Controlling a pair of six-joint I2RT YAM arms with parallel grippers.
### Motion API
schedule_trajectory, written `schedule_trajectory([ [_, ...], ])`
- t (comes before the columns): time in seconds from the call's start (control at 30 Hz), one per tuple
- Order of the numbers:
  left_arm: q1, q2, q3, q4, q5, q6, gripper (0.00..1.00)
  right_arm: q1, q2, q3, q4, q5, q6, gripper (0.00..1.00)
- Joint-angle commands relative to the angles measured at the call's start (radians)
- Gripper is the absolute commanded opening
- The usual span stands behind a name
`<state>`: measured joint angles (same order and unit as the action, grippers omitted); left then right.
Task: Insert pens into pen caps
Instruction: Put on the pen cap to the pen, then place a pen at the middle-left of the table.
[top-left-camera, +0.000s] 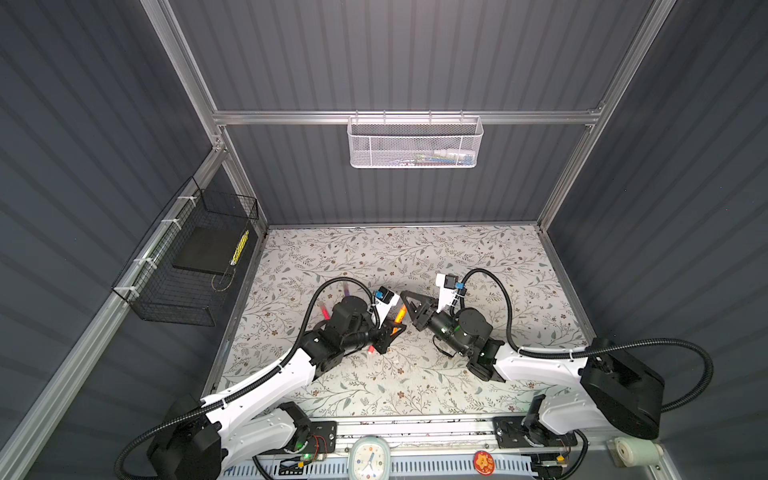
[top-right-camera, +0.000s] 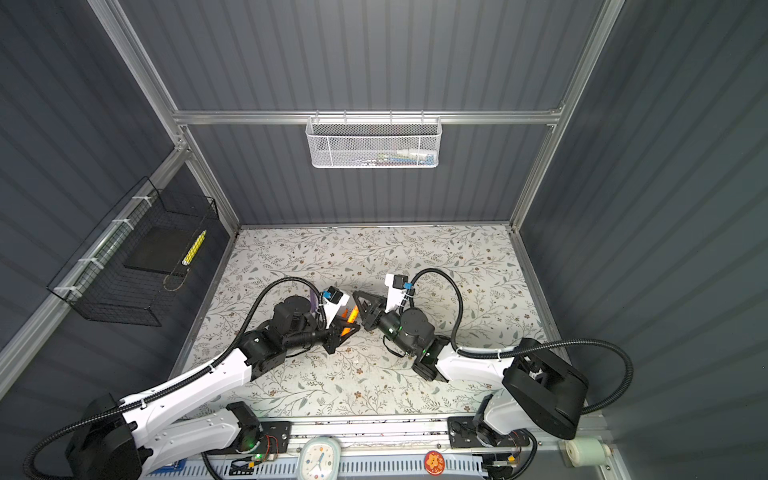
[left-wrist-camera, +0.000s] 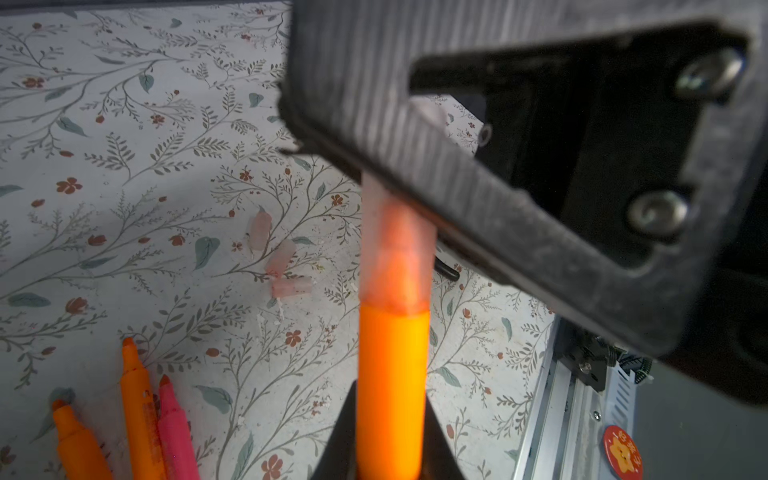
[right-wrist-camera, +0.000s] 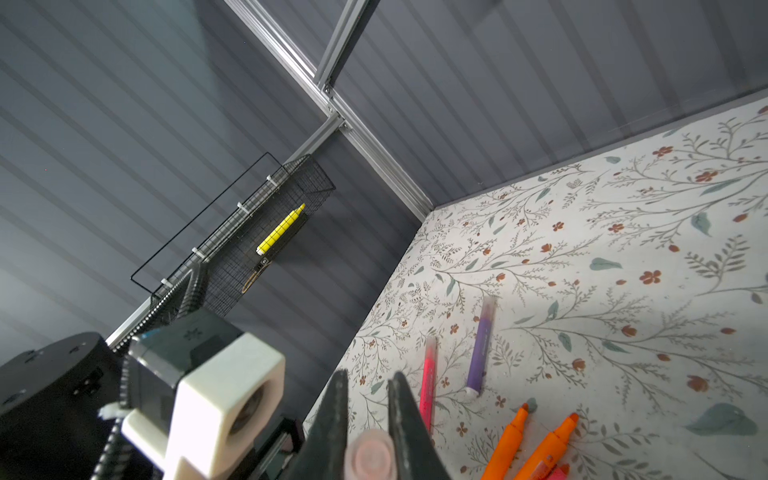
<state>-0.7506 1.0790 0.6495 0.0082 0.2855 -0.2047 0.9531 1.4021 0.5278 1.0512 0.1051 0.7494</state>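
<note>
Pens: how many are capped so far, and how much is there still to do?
Done: the purple pen and a pink pen lie capped. In hand: the left gripper holds an orange pen whose tip sits inside a cap pinched by the right gripper. Left: three bare pens, two orange and one pink, and three loose caps.

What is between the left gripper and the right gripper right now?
An orange pen, held by the left gripper, its tip inside the translucent cap that the right gripper pinches; the left wrist view shows it.
</note>
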Motion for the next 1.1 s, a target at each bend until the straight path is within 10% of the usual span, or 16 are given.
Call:
schedule_trajectory([
  [0.0, 0.088, -0.003, 0.136, 0.271, -0.217, -0.046, 0.0, 0.141, 0.049, -0.056, -0.157, -0.277, -0.041, 0.0],
  [0.57, 0.103, -0.029, 0.008, 0.262, -0.155, -0.066, 0.0, 0.088, -0.038, -0.049, -0.226, -0.163, -0.017, 0.0],
  [0.77, 0.099, 0.107, -0.145, 0.316, -0.198, -0.163, 0.0, 0.02, -0.2, -0.059, -0.364, -0.044, -0.055, 0.69],
  [1.07, 0.168, 0.287, -0.041, 0.04, -0.621, -0.299, 0.0, -0.017, -0.493, -0.16, -0.576, 0.18, -0.058, 0.89],
])
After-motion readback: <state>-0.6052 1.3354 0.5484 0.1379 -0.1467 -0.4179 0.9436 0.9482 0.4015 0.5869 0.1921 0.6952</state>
